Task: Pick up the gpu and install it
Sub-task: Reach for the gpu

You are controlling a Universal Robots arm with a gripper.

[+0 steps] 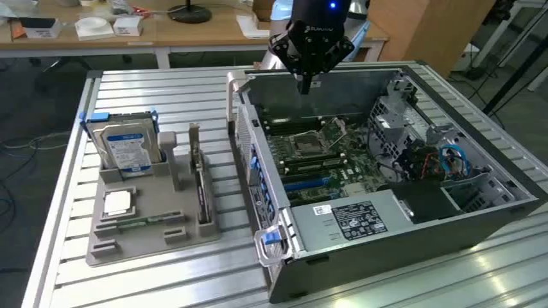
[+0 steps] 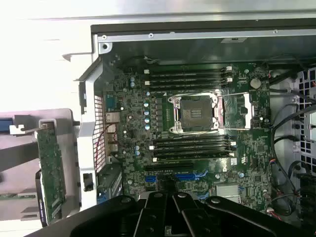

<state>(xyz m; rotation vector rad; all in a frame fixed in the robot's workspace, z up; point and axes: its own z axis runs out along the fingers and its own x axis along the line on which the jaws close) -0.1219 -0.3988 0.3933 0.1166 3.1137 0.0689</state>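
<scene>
standing on edge in its tray (image 1: pixel 137 247), the gpu (image 1: pixel 202 192) looks light, stiff, fragile; grip board edges. tool (image 1: pixel 304 86) closed, empty.

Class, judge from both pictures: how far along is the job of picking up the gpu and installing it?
Nothing looks done yet: the gpu stands on edge in the grey holder outside the case. In hand: nothing; the end effector hangs shut and empty over the open case. Left: both pick-up and install; the blue slots inside are bare.
</scene>
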